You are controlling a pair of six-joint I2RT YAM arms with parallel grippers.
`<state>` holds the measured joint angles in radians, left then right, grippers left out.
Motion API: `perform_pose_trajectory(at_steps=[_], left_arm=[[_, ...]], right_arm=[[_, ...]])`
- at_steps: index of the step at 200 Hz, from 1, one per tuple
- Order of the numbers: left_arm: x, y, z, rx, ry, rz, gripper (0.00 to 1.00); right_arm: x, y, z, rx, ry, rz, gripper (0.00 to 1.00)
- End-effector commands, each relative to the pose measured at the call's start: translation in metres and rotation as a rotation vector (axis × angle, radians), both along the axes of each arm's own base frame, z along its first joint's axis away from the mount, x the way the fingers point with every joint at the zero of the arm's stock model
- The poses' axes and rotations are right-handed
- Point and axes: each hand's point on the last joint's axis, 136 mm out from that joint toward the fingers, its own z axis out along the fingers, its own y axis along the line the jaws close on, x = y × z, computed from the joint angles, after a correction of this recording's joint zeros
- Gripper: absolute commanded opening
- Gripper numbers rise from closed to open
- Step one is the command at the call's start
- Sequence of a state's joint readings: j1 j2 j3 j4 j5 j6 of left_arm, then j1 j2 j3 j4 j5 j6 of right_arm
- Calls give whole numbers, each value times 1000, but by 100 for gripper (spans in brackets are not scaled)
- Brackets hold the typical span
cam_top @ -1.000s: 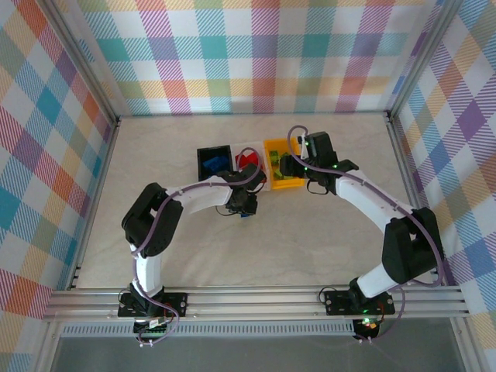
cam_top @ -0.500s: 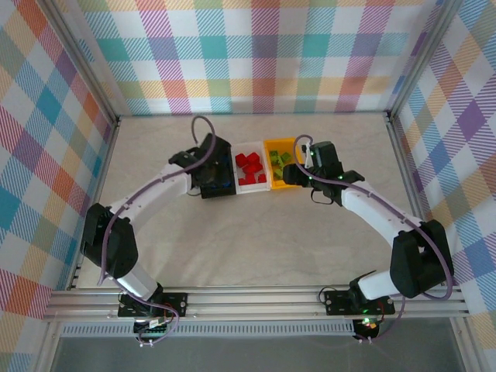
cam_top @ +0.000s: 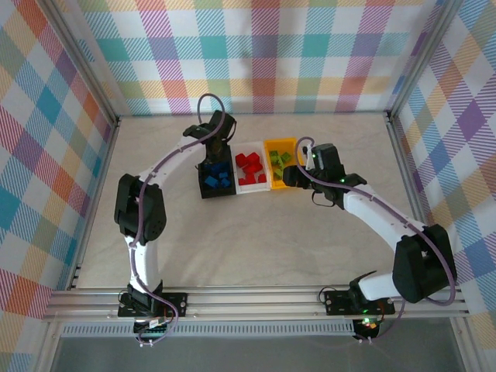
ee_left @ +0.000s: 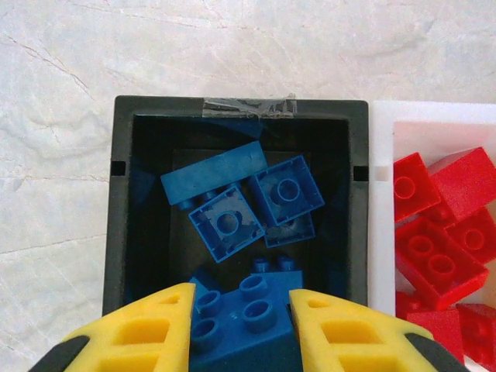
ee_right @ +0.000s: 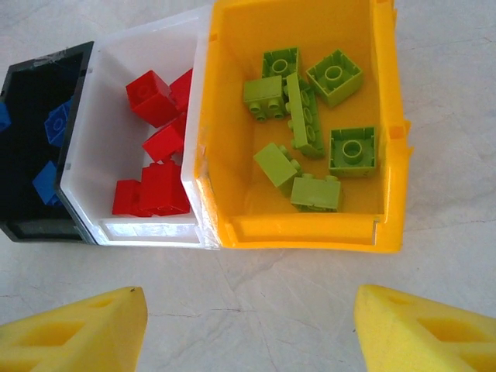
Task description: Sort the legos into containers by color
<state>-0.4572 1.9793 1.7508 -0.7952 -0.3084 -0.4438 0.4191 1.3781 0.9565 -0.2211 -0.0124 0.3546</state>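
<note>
Left gripper (cam_top: 218, 155) hangs over the far end of the black bin (cam_top: 203, 191), the leftmost of three touching bins. The right gripper (cam_top: 290, 177) sits just near the yellow bin (cam_top: 270, 184) at the right end.

From the left wrist, the left gripper (ee_left: 240, 298) is clamped on a blue brick (ee_left: 244, 319), inside the black bin's (ee_left: 120, 194) rim and above other blue bricks (ee_left: 226, 223). The white bin (ee_left: 381, 232) stands close on the right, so part the fingers straight over this spot, with no drift rightward.

From the right wrist, the right gripper (ee_right: 249, 298) stands wide apart and empty over bare table, near the yellow bin (ee_right: 310, 232) and its green bricks (ee_right: 310, 132). It should probably keep clear.
</note>
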Motion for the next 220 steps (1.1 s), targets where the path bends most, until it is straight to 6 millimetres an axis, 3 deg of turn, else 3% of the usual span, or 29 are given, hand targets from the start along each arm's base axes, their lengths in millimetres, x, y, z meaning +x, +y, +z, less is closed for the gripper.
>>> perform_pose_trajectory(at_steps=[1, 46, 72, 93, 99, 102, 136, 166, 186, 203, 220], left_arm=[[-1, 5, 2, 21, 27, -8, 29], [-3, -1, 14, -24, 12, -20, 60], [-13, -5, 49, -84, -68, -30, 76], [-28, -1, 77, -151, -150, -20, 99], [-34, 2, 83, -165, -176, -13, 100], [-36, 3, 87, -175, -193, -9, 100], [-65, 42, 110, -167, -395, 78, 100], [-79, 69, 123, -137, -621, 99, 100], [-82, 80, 110, -26, -698, 48, 100], [-81, 104, 94, 99, -674, 57, 100], [-80, 133, 60, 221, -585, 58, 100]], right_arm=[[-1, 0, 12, 26, -34, 4, 71], [0, 1, 22, 35, -51, 5, 73], [-2, 0, 28, 40, -63, 4, 75], [-5, -2, 31, 40, -75, 5, 82], [-6, -2, 31, 41, -77, 6, 97], [-7, -2, 31, 40, -79, 6, 100], [-9, -18, 30, 29, -128, -70, 100], [-7, -48, 31, 8, -193, -240, 100], [-12, -57, 33, -4, -241, -259, 100], [-19, -58, 35, -1, -305, -233, 100], [-25, -63, 35, -15, -349, -226, 100]])
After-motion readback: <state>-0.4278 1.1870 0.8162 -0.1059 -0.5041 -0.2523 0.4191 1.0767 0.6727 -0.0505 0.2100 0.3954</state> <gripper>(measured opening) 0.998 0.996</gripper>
